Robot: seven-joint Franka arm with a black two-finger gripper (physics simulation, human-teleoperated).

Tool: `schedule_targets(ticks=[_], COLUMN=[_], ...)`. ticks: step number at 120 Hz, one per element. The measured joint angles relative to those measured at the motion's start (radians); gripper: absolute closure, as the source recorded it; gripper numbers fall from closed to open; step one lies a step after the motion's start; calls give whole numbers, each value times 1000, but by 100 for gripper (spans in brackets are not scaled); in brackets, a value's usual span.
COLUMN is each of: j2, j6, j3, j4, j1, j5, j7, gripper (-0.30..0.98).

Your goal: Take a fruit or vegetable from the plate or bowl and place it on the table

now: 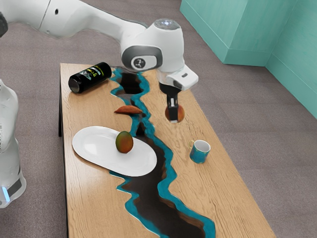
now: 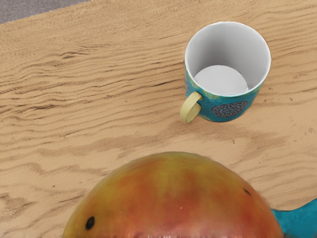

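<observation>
The gripper (image 1: 173,119) appears to hold a red-and-yellow mango (image 1: 182,114) between its jaws. A black canister (image 1: 79,83), on its side, bears yellow-green lettering, illegible.

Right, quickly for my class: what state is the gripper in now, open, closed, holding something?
Gripper: jaws closed, holding the orange-red fruit.

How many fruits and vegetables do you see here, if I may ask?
3: one fruit held in the jaws, a mango on the plate, and a reddish sweet potato on the table. The arm might hide more.
</observation>
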Motion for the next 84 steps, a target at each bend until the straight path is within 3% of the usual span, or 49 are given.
schedule_targets(ticks=[22, 41, 65, 76, 84], j2=[117, 125, 113, 77, 65], j6=[1, -4, -6, -27, -163], j3=[43, 56, 89, 85, 60], j4=[174, 180, 184, 186, 347], j1=[116, 113, 120, 129, 128], j5=[49, 40, 32, -78, -122], j7=[22, 56, 78, -107, -359], gripper=[36, 13, 3, 1, 1])
